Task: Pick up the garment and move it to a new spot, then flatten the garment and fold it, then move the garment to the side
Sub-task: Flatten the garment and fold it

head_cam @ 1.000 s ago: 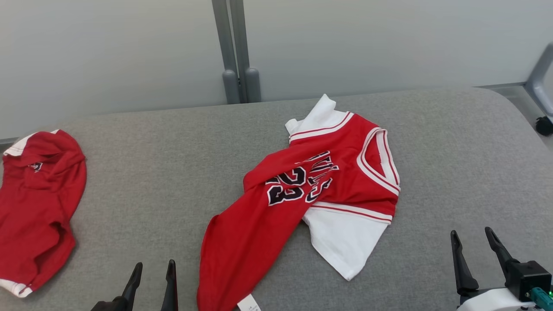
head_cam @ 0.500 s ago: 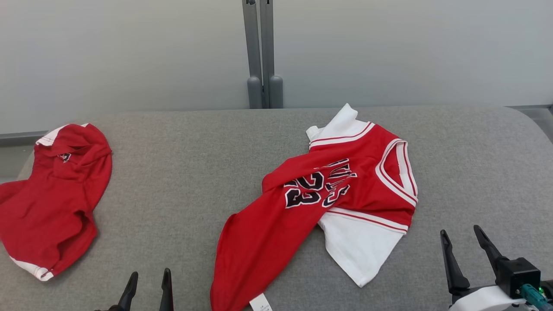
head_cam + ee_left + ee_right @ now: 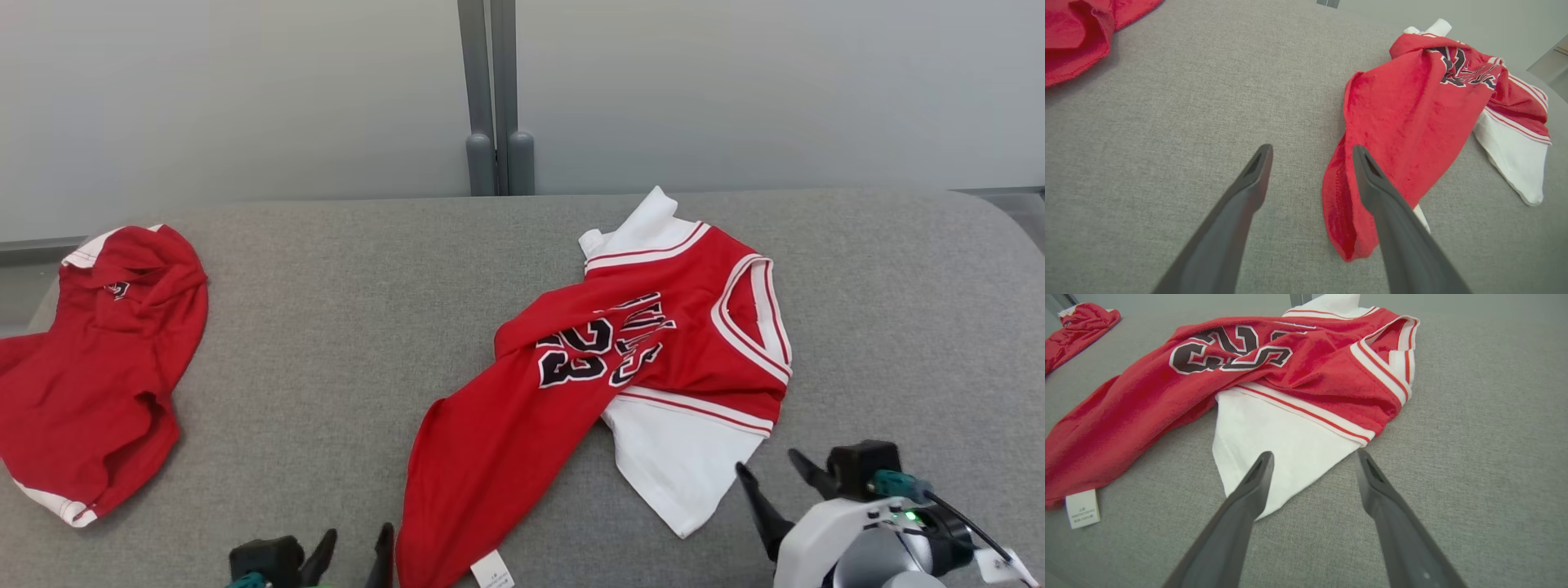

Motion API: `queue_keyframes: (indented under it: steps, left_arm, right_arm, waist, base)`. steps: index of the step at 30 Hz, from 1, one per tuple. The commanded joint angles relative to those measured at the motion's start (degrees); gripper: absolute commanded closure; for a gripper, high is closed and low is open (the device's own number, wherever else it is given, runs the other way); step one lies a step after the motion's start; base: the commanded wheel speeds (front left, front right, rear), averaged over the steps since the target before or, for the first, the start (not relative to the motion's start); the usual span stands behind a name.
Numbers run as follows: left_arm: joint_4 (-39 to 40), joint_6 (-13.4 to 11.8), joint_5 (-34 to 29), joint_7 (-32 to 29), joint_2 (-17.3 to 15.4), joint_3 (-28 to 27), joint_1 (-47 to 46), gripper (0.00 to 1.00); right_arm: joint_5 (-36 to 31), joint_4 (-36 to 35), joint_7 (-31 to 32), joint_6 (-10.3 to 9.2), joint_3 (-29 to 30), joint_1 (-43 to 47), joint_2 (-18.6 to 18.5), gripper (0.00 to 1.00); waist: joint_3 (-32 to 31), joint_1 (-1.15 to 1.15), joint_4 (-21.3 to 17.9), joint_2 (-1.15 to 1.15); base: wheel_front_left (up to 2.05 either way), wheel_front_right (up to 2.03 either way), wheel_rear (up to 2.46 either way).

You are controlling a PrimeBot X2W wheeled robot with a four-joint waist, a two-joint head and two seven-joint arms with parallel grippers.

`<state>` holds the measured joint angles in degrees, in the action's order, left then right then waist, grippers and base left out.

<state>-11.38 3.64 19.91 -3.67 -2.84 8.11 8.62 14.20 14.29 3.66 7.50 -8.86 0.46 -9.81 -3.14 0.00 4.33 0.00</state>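
The crumpled garment [image 3: 620,367] lies unmoved in the middle of the grey table [image 3: 326,286]. Both grippers have moved in on it: the left gripper [image 3: 357,535], fingers apart and empty, is just left of its near red end. The right gripper [image 3: 766,461], likewise apart, is near its white corner.

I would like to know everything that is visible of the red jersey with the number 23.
The red jersey looks like soft knit cloth, with white sleeves, striped white trim at the V-neck, and black lettering with "23". It lies crumpled on the grey padded surface, its body twisted diagonally over the chest, one white sleeve spread toward the robot, a white label at the hem. The open left gripper is by the hem, the open right gripper by the sleeve; neither holds it.
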Motion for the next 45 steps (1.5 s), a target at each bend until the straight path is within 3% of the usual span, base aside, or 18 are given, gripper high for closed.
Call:
queue_keyframes:
  steps: [1, 7, 14, 28, 29, 31, 33, 34, 35, 36, 37, 41, 45]
  left_arm:
    - [1.53, -0.82, 0.53, -3.28, -0.12, 1.12, 0.74, 0.00]
    - [6.68, -1.84, 4.22, -11.53, -0.15, 4.59, 2.41, 0.00]
    - [6.19, -2.88, 4.77, -12.74, -0.16, 5.14, 0.06, 0.00]
    - [5.81, -0.77, 8.32, -14.97, -0.48, 8.12, 0.57, 0.00]
    - [5.61, -0.67, 8.65, -14.88, -0.45, 8.27, 0.48, 0.05]
    - [5.23, -0.57, 9.05, -14.69, -0.41, 8.64, 0.08, 0.51]
    - [4.75, -0.68, 9.27, -14.25, -0.37, 8.82, -0.45, 0.64]
    - [4.43, -0.70, 9.28, -13.98, -0.36, 8.89, -0.71, 0.76]
    - [4.20, -0.66, 9.32, -13.84, -0.36, 8.92, -0.92, 1.00]
    - [3.86, -0.49, 9.60, -13.64, -0.35, 8.96, -1.11, 1.00]
    - [3.55, -0.43, 9.77, -13.48, -0.34, 8.98, -1.31, 1.00]
    - [3.25, 0.51, 11.74, -13.77, -0.54, 8.76, -1.23, 1.00]
    - [9.57, 2.03, 16.00, -15.38, -1.30, 7.98, 0.21, 1.00]
  right_arm:
    - [0.07, 0.59, 3.82, -0.02, -1.20, -1.29, -0.55, 0.00]
    - [0.70, 1.92, 15.57, -0.03, -3.52, -3.58, -0.58, 0.00]
    - [-0.01, 1.60, 17.26, -0.02, -3.02, -5.49, 0.50, 0.00]
    - [0.12, 1.99, 17.01, -0.01, -4.70, -7.06, 0.00, 0.00]
    - [0.14, 2.09, 16.99, -0.01, -4.80, -7.20, -0.05, 0.00]
    - [0.19, 2.30, 17.08, -0.01, -5.11, -7.64, -0.02, 0.00]
    - [0.18, 2.65, 17.27, -0.01, -5.43, -8.16, 0.02, 0.00]
    - [0.21, 2.92, 17.58, -0.01, -5.78, -8.25, 0.02, 0.00]
    - [0.27, 3.16, 17.69, -0.01, -6.00, -8.32, 0.00, 0.00]
    - [0.57, 3.43, 17.68, -0.01, -6.11, -8.59, 0.10, 0.58]
    - [1.25, 3.74, 17.71, -0.01, -6.12, -8.81, 0.30, 1.00]
    - [5.24, 3.62, 16.41, -0.01, -5.23, -9.20, 0.68, 1.00]
    - [13.56, -4.04, 14.97, -0.01, -1.69, -7.37, -0.38, 1.00]
  waist:
    - [1.02, 0.00, 0.19, 0.00]
    - [4.35, 0.00, 1.55, 0.00]
    - [7.49, 0.00, 2.39, 0.00]
    - [9.13, 0.00, 2.89, 0.00]
    - [9.21, 0.00, 2.93, 0.00]
    - [9.38, 0.00, 3.01, 0.00]
    - [9.52, 0.00, 3.03, 0.00]
    - [9.52, 0.00, 3.03, 0.00]
    - [9.54, 0.00, 3.03, 0.00]
    - [9.57, 0.00, 3.02, 0.00]
    - [9.55, 0.00, 3.01, 0.00]
    - [8.56, 0.00, 2.36, 0.00]
    - [6.76, 0.00, 0.90, 0.00]
  base:
    - [0.00, 0.00, 0.00]
    - [0.00, 0.00, 0.00]
    - [0.00, 0.00, 0.00]
    - [0.00, 0.00, 0.00]
    - [0.00, 0.00, 0.00]
    - [0.00, 0.00, 0.00]
    - [0.00, 0.00, 0.00]
    - [0.00, 0.00, 0.00]
    - [0.00, 0.00, 0.00]
    - [0.00, 0.00, 0.00]
    - [0.00, 0.00, 0.00]
    - [0.00, 0.00, 0.00]
    - [0.00, 0.00, 0.00]
